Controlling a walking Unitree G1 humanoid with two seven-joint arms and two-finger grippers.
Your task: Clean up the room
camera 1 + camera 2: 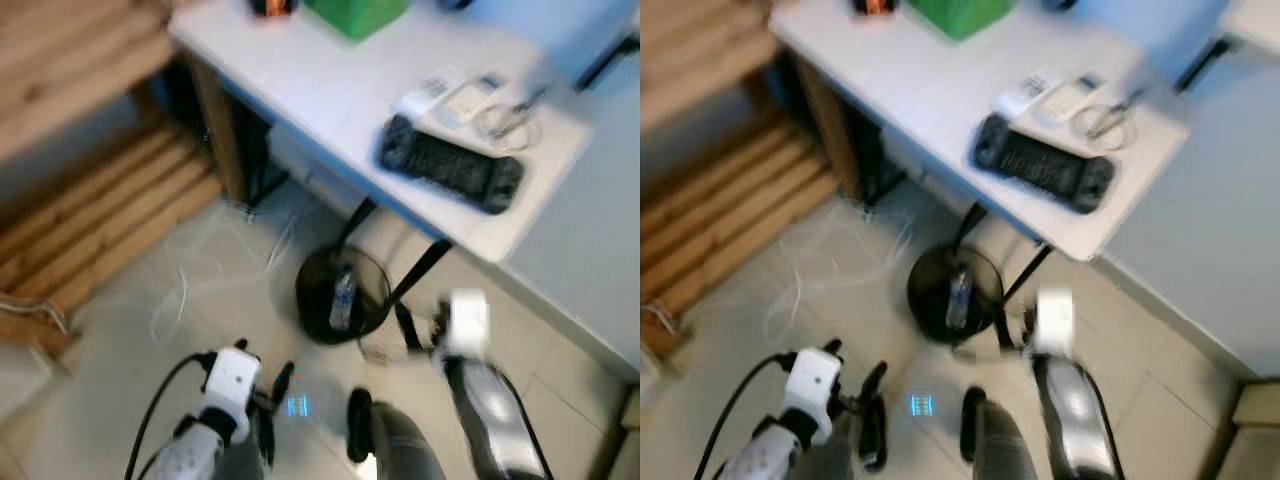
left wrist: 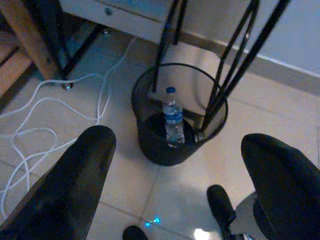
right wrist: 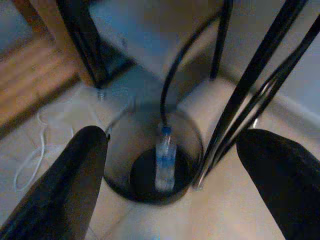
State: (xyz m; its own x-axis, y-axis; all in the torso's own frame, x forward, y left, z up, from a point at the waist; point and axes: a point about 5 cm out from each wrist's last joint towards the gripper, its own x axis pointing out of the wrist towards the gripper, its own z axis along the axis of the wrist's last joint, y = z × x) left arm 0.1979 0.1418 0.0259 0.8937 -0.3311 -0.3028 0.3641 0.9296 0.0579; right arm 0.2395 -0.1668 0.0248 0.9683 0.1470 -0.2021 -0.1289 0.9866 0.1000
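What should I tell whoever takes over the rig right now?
Left gripper: jaws open, holding nothing, at about table-top height and aimed at the bin.
Right gripper: jaws open, holding nothing, also facing the bin.
Done: plastic bottle stands upright inside the black bin beside the table's legs.
Left: white table carries a black controller, remotes, a coiled cable and a green box; white cables lie loose on the floor.

White table, tiled floor
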